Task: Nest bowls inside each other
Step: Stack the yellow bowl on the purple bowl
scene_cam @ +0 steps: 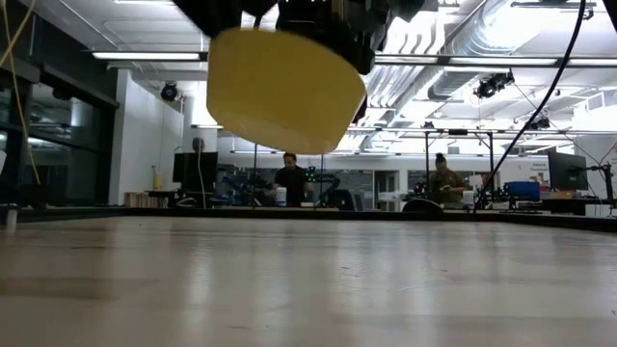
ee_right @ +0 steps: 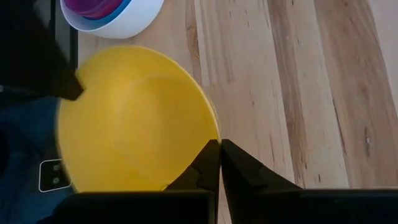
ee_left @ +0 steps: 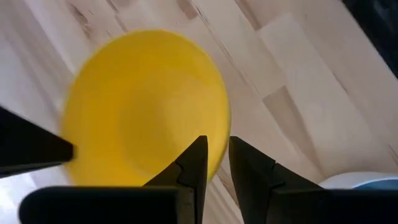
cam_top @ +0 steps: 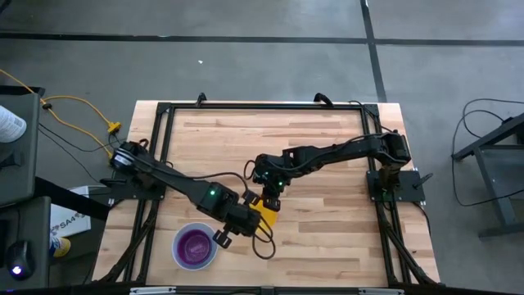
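Bowl, yellow (cam_top: 268, 216), is up off the wooden table (cam_top: 327, 156), held in the air at lower centre of the high view. Low view shows it at top centre (scene_cam: 285, 89), clear of the tabletop, base tilted.

Both grippers are on it. Left gripper (cam_top: 250, 215) comes in from the frame's left; its fingers (ee_left: 194, 163) straddle the yellow rim, not yet pinching it, with a narrow gap between them. Right gripper (cam_top: 272, 199) reaches in from the right and meets the bowl from above in the frame; its fingers (ee_right: 208, 163) are closed tight on the rim at the opposite edge, no gap visible.

Stack of bowls (cam_top: 195, 246) sits on the table at lower left of the high view, just beside the left gripper: white outermost, blue inside it, purple-magenta showing in the centre. Right wrist view catches the same stack at its upper left (ee_right: 112, 15).

Two people in the room behind, centre of the low view.
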Controlling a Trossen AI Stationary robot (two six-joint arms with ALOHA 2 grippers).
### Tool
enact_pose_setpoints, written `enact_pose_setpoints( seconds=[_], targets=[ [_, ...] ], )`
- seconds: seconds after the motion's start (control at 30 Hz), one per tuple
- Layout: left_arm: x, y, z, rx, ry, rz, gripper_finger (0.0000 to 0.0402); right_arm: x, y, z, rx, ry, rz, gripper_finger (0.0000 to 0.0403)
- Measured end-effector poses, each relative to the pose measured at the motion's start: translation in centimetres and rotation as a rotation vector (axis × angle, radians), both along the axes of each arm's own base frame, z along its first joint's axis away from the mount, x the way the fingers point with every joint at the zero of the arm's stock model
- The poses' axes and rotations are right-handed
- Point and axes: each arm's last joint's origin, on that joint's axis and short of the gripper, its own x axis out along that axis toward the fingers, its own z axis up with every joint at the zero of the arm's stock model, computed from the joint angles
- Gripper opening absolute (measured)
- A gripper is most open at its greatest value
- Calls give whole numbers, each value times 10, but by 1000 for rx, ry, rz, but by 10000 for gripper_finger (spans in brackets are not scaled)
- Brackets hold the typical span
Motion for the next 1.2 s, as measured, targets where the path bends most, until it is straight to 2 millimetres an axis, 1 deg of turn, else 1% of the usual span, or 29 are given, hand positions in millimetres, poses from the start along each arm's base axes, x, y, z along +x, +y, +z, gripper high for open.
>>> enact_pose_setpoints(
  seconds=[0.17,0.23,0.43,0.6,0.67,0.8,1.2],
  targets=[
    [7,-2,-19,-2,75,-7,65,-1,2,-1,-7,6,1,4],
    [9,-2,-22,6,84,-11,65,-2,1,-2,-22,26,-8,4],
    [8,-2,-21,12,80,-20,65,-2,1,-2,-23,24,-7,4],
    [8,-2,-8,6,65,-19,64,-2,1,-2,-25,22,-3,4],
    [9,-2,-5,2,55,-20,56,-2,1,-2,-25,23,-3,4],
    [8,-2,-5,7,66,-23,10,-2,1,-2,-20,23,-2,4],
    [7,-2,-5,-13,76,-33,2,-1,2,-1,-5,16,5,4]
  ],
)
